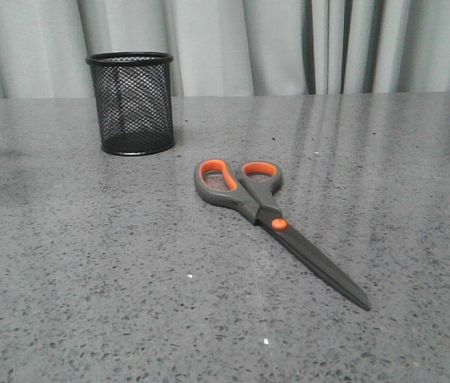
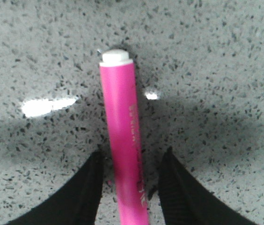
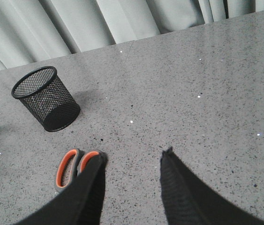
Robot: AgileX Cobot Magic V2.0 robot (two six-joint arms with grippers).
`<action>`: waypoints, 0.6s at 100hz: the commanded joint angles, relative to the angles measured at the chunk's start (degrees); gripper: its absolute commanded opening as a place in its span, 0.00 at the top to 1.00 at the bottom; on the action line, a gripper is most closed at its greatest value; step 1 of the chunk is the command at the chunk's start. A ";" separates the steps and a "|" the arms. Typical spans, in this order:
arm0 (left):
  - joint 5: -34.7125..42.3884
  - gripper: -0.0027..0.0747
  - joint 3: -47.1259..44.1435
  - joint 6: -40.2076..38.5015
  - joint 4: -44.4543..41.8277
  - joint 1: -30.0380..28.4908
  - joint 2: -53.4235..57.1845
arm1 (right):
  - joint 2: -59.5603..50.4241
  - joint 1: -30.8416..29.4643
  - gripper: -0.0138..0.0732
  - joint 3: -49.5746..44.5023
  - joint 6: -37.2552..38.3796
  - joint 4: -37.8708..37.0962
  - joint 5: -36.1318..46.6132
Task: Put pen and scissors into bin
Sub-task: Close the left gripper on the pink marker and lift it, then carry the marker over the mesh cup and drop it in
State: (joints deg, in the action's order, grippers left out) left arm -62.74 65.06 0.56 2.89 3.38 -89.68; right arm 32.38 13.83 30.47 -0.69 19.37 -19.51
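Note:
The pink pen (image 2: 121,131) lies flat on the grey table, its white tip pointing away from the wrist. My left gripper (image 2: 132,153) is open and straddles the pen, with a small gap on each side. The scissors (image 1: 277,223) lie closed in the middle of the table, orange loops toward the bin and blade tips toward the near right. The black mesh bin (image 1: 132,104) stands upright at the back left. My right gripper (image 3: 134,156) is open and empty above the table, with the scissors' loops (image 3: 71,168) beside its one finger and the bin (image 3: 45,98) farther off. Neither gripper nor the pen shows in the front view.
A pale curtain (image 1: 289,44) hangs behind the table's far edge. The speckled grey tabletop (image 1: 89,279) stretches round the scissors and the bin.

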 commanded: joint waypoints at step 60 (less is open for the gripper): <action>29.99 0.99 1.57 24.73 33.24 -0.03 11.59 | 0.44 0.16 0.55 2.13 -0.59 0.53 4.42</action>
State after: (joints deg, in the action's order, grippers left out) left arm -42.91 64.85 15.11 21.93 3.28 -83.28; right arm 32.38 13.83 30.47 -0.72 19.51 -19.51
